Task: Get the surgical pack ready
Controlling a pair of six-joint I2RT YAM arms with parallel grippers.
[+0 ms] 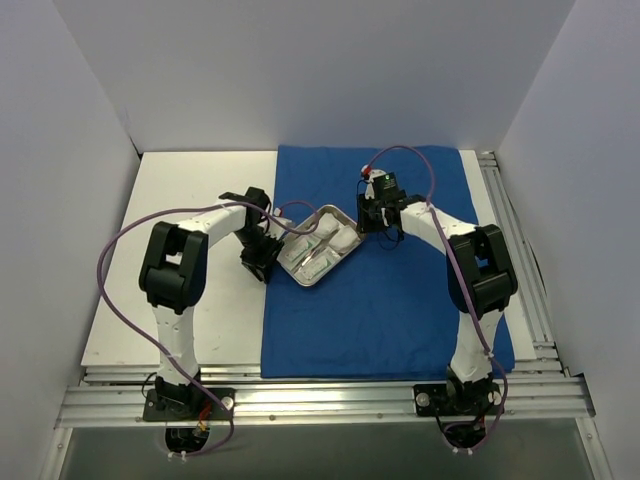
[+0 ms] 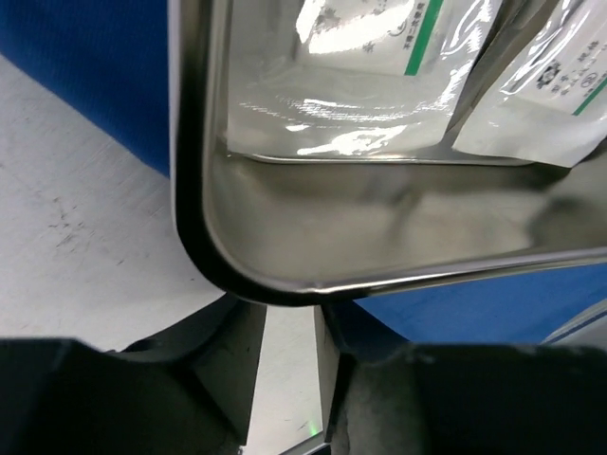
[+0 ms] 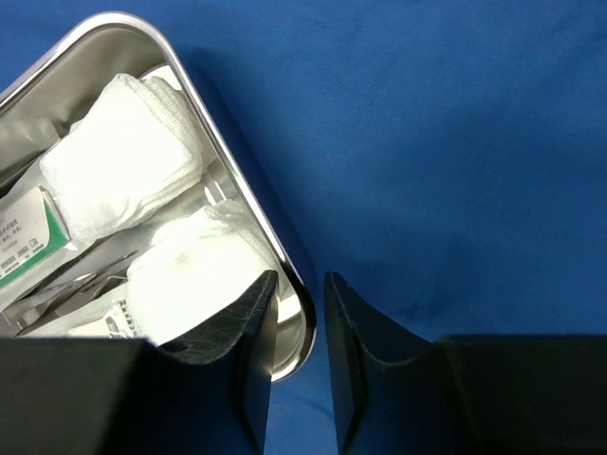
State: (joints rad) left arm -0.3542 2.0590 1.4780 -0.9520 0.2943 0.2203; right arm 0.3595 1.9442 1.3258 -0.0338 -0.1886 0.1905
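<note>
The royal-blue drape (image 1: 400,300) lies spread flat on the table. On its left part a shiny steel tray (image 1: 346,224) sits at a slant. The tray holds white gauze (image 3: 123,166), white sachets (image 2: 379,28) and thin metal instruments (image 3: 90,275). My left gripper (image 1: 265,258) is at the tray's left corner. In the left wrist view the tray rim (image 2: 194,190) hides my left gripper's (image 2: 289,322) tips, and white table shows in the narrow gap between its jaws. My right gripper (image 3: 299,277) straddles the rim (image 3: 237,180) at the right corner: one finger inside, one outside, blue showing beside the rim.
Bare white table (image 1: 190,190) lies left of the drape, and the tray's left corner overhangs it. Aluminium rails run along the right side (image 1: 515,250) and the front edge (image 1: 320,400). White walls enclose the back and both sides.
</note>
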